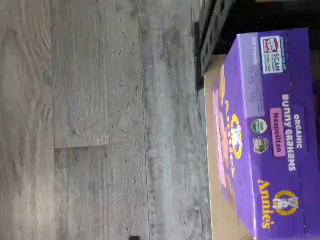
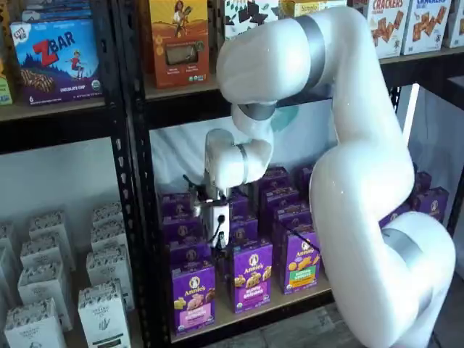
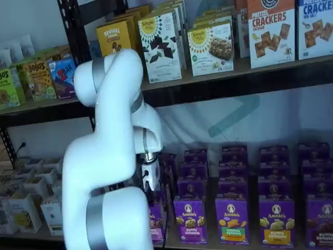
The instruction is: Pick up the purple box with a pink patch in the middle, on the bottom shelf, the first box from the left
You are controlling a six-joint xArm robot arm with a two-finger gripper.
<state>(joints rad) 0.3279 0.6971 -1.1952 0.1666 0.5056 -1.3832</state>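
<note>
**Gripper above the front carton, pick not yet made**

We find the small upright purple box with the pink patch point(image 2: 193, 296) at the front of the leftmost column on the tan wood-look bottom shelf point(image 2: 254, 313), close beside the black slotted upright. In the wrist view the same purple box point(image 1: 270, 135) shows turned on its side, its pink "Neapolitan" label readable and the shelf board's edge under it. In a shelf view it point(image 3: 156, 223) is mostly hidden behind the arm.

We judge the task to be in its approach stage: the box stands on the board, ungripped, so the descent, the closing and the lift are all left to do. The white-bodied gripper point(image 2: 216, 230) hangs at roughly twelve o'clock from the box, over the cartons stacked behind it. We cannot tell how the jaws stand, since the fingers are not clearly separable in either shelf view.

Round about, a like purple carton with a purple patch point(image 2: 251, 275) stands at three o'clock of our box, just beside it, and a purple carton with a green patch point(image 2: 300, 259) beyond that. More purple cartons fill the rows behind. White cartons point(image 2: 101, 313) sit in the neighbouring bay at nine o'clock. We think the close neighbour and the upright leave little room for the fingers.
</note>
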